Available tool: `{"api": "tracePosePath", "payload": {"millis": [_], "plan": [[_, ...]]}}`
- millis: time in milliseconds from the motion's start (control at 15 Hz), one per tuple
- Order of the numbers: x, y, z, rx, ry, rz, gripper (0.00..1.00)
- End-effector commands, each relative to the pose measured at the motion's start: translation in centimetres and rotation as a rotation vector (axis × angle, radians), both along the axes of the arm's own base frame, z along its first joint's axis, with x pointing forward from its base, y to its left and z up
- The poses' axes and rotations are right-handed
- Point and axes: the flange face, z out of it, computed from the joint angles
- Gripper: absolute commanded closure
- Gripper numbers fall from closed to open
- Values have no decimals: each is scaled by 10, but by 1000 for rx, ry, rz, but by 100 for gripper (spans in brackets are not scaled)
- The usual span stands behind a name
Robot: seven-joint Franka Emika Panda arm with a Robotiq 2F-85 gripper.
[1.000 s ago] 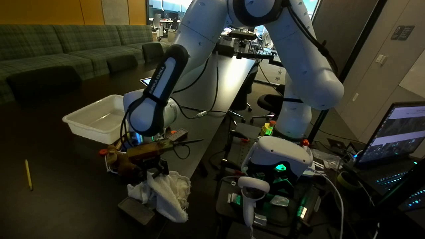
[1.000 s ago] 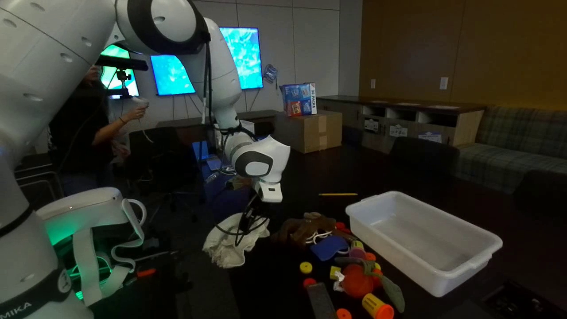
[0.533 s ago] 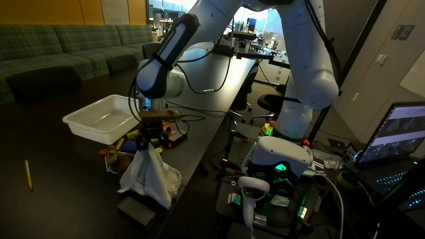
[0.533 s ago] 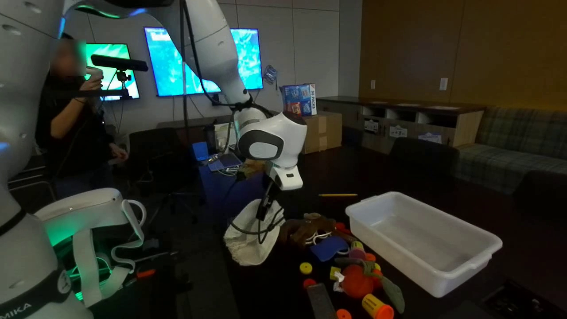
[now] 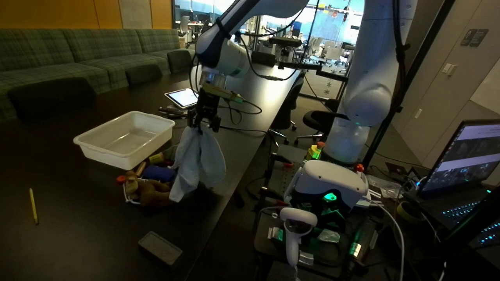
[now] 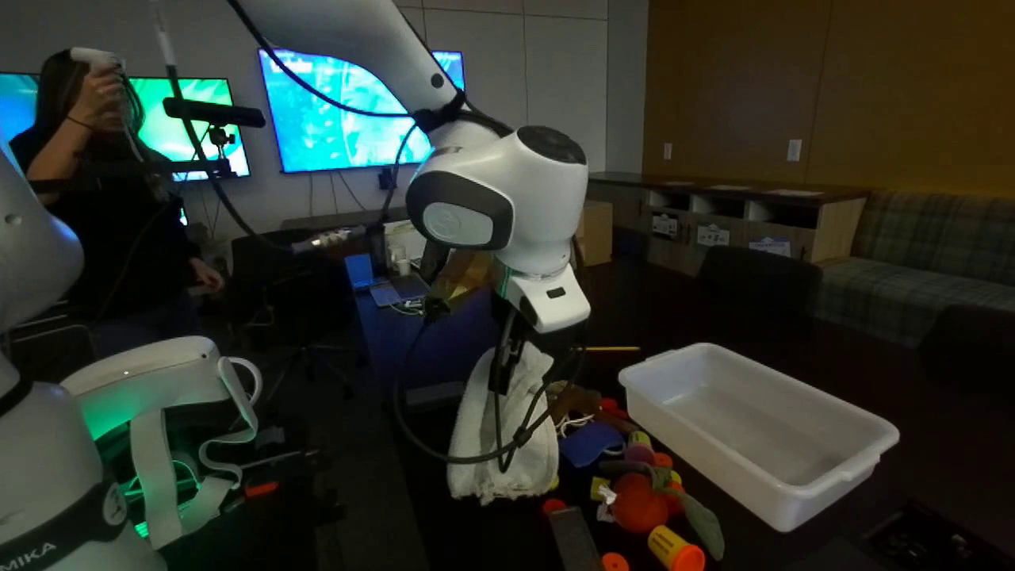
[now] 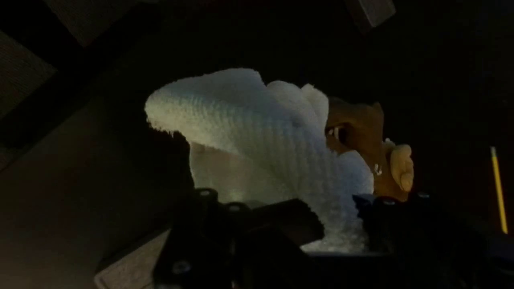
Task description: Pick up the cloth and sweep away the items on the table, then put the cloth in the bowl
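Observation:
My gripper (image 5: 202, 127) is shut on the white cloth (image 5: 197, 160), which hangs from the fingers above the dark table. In an exterior view, the gripper (image 6: 503, 377) and cloth (image 6: 507, 448) are beside the pile of items. In the wrist view, the cloth (image 7: 257, 128) spreads from between the fingertips (image 7: 339, 212) and partly covers a brown plush toy (image 7: 359, 116). The pile holds the plush (image 5: 152, 194), a blue piece (image 6: 591, 444), a round orange toy (image 6: 641, 505), a yellow tub (image 6: 674, 549) and small lids. No round bowl shows; a white rectangular bin (image 5: 103, 157) stands beside the pile.
A grey block (image 5: 160, 248) lies near the table's edge. A yellow pencil (image 5: 33, 206) lies apart from the pile. A tablet (image 5: 182, 97) and dark cables are behind the bin. Another grey block (image 6: 575, 539) lies by the lids. A cable loop (image 6: 476, 458) hangs from the arm.
My gripper has risen and carried the cloth from beside the near grey block towards the item pile and bin. The cloth has gone from bunched on the table to hanging.

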Motion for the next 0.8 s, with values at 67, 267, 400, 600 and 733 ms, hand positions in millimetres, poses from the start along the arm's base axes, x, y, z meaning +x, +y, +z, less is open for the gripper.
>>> {"api": "tracePosePath", "payload": {"millis": [67, 267, 400, 600, 733], "plan": [[-30, -75, 81, 15, -91, -75, 98], [-39, -140, 134, -34, -171, -205, 98], [-42, -188, 166, -105, -220, -288, 99], [-27, -221, 162, -216, -276, -349, 98], [-16, -223, 135, -278, -289, -341, 98]]}}
